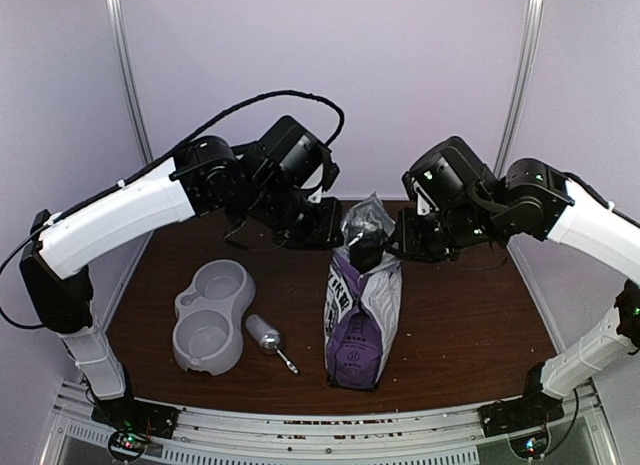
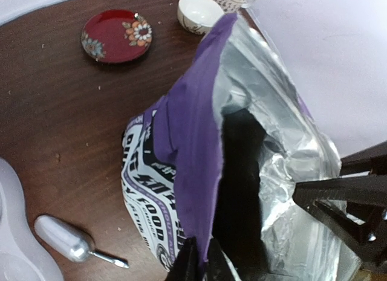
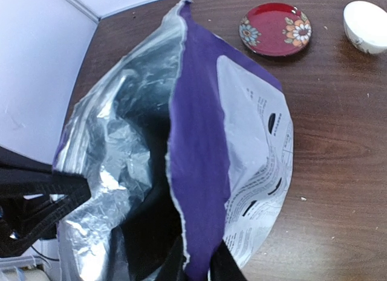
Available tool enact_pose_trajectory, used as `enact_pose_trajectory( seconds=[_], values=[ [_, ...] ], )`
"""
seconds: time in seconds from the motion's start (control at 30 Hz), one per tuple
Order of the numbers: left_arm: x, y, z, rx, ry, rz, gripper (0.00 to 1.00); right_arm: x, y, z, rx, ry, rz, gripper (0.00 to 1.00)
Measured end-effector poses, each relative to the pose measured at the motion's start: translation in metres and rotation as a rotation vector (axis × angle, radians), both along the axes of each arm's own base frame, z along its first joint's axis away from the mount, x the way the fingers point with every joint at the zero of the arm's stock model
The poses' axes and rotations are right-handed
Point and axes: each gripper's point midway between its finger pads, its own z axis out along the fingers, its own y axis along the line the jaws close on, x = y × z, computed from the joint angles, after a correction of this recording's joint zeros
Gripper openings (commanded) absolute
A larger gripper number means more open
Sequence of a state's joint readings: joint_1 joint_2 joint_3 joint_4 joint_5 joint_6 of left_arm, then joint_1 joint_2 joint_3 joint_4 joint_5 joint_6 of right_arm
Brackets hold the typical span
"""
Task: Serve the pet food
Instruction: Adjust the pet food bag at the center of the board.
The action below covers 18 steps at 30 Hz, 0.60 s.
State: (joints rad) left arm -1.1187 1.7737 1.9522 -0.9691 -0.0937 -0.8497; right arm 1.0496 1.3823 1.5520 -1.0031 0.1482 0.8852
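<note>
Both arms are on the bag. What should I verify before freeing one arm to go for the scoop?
1. Left gripper pinched on its side of the bag rim: ok.
2. Right gripper pinched on its side of the rim: ok.
3. Bag upright on the table, mouth open: ok.
4. Pet food reachable inside: cannot tell, the interior is dark.
5. Scoop lying free beside the double bowl: ok.
6. Bag will stand with one arm released: cannot tell.
</note>
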Motion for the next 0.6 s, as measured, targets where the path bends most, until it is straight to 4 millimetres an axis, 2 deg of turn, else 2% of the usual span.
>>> enact_pose_trajectory(
  seconds=[0.07, 0.33, 0.6],
  values=[
    [0.0001, -0.0002, -0.0005, 0.001, 0.000, 0.003, 0.00, 0.0006, -0.0008, -0.0010, -0.007, -0.002, -0.003, 0.00],
    [0.0021, 0.0019, -0.0011, 0.025, -0.016, 0.012, 0.00, 0.0033, -0.0020, -0.0014, -0.061, -0.015, 0.008, 0.00],
    [0.0047, 0.0046, 0.0021, 0.122, -0.041, 0.005, 0.00, 0.0048, -0.0053, 0.0028, -0.149, -0.018, 0.030, 0.00]
  ],
)
